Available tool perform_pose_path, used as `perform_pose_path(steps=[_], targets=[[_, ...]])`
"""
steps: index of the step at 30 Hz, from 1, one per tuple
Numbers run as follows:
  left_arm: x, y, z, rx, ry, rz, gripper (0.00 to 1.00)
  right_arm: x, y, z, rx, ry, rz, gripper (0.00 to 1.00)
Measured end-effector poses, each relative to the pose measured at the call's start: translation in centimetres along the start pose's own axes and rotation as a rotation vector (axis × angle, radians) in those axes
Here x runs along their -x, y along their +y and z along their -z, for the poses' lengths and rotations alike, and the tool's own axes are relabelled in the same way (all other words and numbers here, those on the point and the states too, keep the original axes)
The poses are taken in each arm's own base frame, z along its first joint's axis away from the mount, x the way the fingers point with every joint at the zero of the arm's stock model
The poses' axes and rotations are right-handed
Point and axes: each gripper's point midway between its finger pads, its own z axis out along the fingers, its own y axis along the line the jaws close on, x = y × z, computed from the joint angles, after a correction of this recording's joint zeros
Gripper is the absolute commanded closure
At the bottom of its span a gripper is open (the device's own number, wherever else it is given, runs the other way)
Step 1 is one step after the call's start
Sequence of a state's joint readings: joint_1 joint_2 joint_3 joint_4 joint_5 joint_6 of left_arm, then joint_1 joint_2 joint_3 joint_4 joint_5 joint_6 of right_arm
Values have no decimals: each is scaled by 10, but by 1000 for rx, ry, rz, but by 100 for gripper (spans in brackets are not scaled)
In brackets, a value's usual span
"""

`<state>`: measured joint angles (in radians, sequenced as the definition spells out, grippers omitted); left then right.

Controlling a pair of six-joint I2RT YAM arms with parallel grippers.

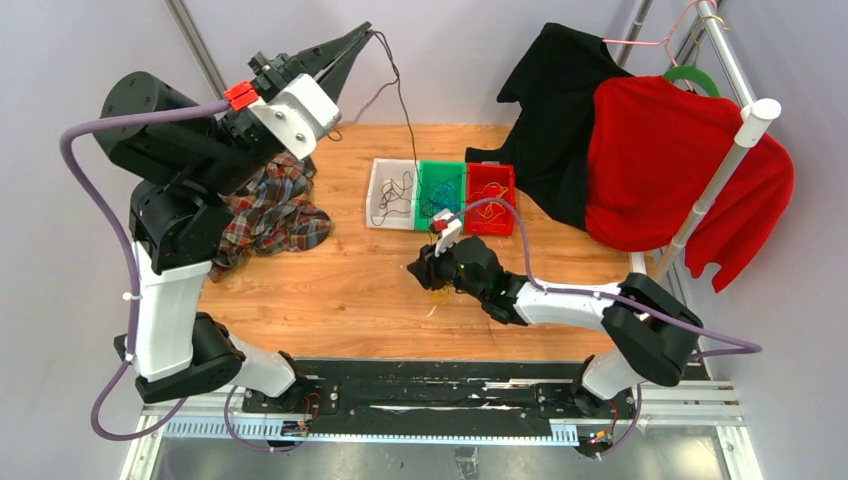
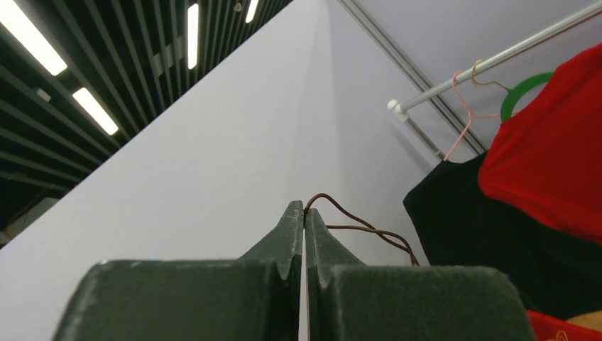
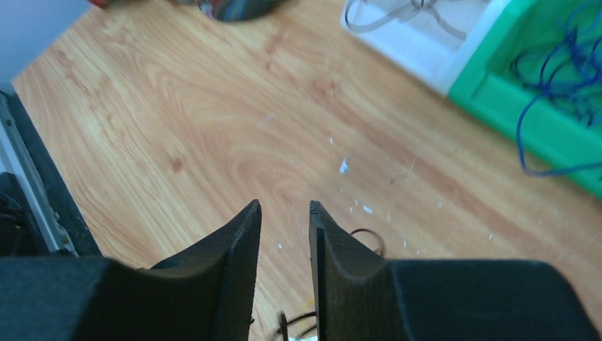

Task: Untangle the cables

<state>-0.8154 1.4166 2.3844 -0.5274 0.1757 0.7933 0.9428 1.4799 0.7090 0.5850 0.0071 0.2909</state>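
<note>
My left gripper point(image 1: 366, 33) is raised high at the back left, shut on one dark brown cable point(image 1: 402, 100) that hangs down toward my right gripper. In the left wrist view the closed tips point(image 2: 304, 209) pinch this cable point(image 2: 358, 222). My right gripper point(image 1: 420, 268) is low over the table centre, jaws slightly apart, above a few leftover yellow and dark wires point(image 1: 440, 292). In the right wrist view the gripper point(image 3: 284, 207) is open, with dark wire loops point(image 3: 370, 235) on the wood beside and under the fingers.
Three bins stand at the back: the white one holds dark cables, a green bin point(image 1: 441, 172) holds blue cables point(image 3: 561, 71), and a red bin point(image 1: 490, 176) holds orange ones. A plaid cloth point(image 1: 270, 210) lies left. Black point(image 1: 560, 110) and red point(image 1: 670, 160) garments hang on a rack at the right.
</note>
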Motion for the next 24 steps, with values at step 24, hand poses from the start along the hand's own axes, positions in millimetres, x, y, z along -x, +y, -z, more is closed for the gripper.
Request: perform_pose_path(steps=[24], targets=[[74,126,11,559,-169,-504,99,-105,-23,7,-75,180,-178,68]])
